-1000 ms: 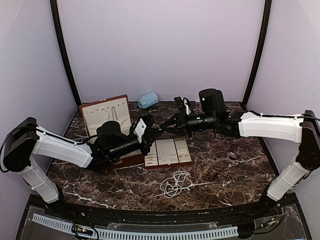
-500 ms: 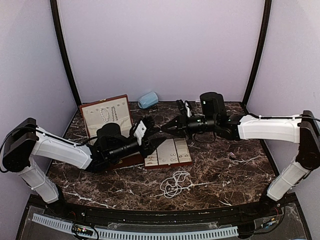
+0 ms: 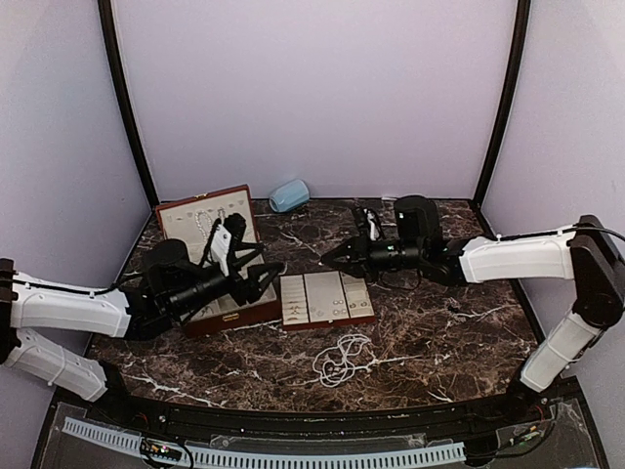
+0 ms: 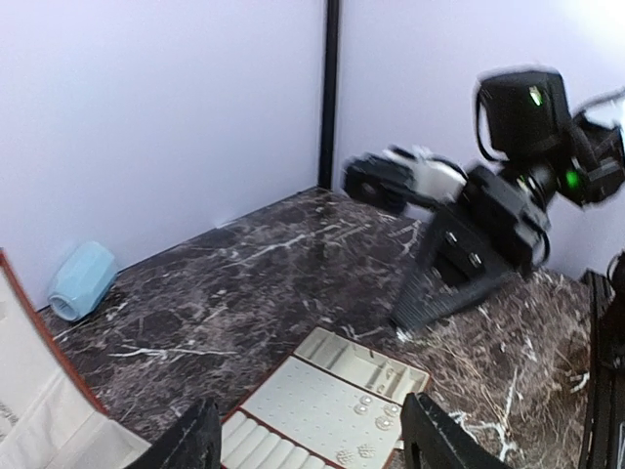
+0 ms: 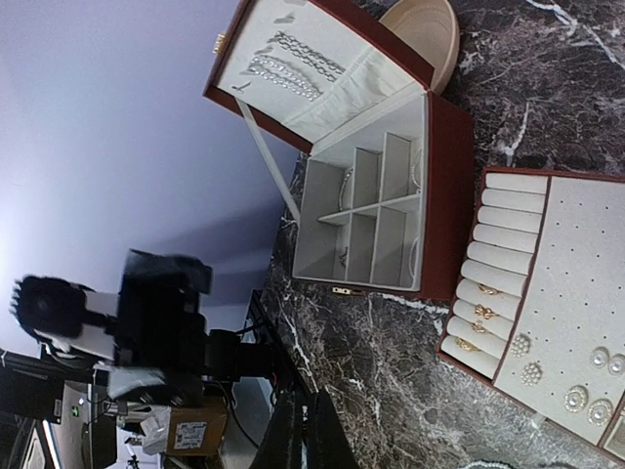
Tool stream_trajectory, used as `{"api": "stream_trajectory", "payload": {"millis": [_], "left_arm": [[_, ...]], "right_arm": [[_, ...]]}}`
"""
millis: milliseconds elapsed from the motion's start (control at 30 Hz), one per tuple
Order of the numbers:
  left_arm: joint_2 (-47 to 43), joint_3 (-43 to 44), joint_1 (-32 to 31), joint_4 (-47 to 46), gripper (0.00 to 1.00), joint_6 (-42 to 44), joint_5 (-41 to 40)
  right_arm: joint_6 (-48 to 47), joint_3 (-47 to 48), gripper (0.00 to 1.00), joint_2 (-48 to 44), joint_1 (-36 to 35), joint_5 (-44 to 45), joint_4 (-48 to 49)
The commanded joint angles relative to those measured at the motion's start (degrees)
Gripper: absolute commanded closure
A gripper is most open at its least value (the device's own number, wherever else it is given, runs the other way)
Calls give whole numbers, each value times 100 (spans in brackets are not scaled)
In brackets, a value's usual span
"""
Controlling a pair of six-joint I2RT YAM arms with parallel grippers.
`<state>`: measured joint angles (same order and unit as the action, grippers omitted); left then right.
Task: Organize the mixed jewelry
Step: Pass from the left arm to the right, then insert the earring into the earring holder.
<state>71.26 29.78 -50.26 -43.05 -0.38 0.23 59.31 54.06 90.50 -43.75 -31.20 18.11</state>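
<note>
Left gripper (image 4: 311, 442) spread wide near the tray (image 4: 314, 393); right gripper (image 5: 305, 430) closed.

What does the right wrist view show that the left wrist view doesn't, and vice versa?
Only right wrist: the divided compartments of the case and bead strands hanging in its lid. Only left wrist: the pale blue object and the right arm. Both: the cream tray holding pearl earrings, on the marble table.

Plain lilac walls (image 3: 312, 98), two black corner posts (image 3: 127, 107), dark white-veined marble tabletop (image 3: 449, 332).
</note>
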Motion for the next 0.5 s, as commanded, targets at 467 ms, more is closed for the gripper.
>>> {"api": "stream_trajectory", "payload": {"millis": [467], "left_arm": [[-681, 1867, 3229, 3477, 30, -1621, 2873]], "right_arm": [[-268, 339, 98, 1805, -128, 242, 677]]}}
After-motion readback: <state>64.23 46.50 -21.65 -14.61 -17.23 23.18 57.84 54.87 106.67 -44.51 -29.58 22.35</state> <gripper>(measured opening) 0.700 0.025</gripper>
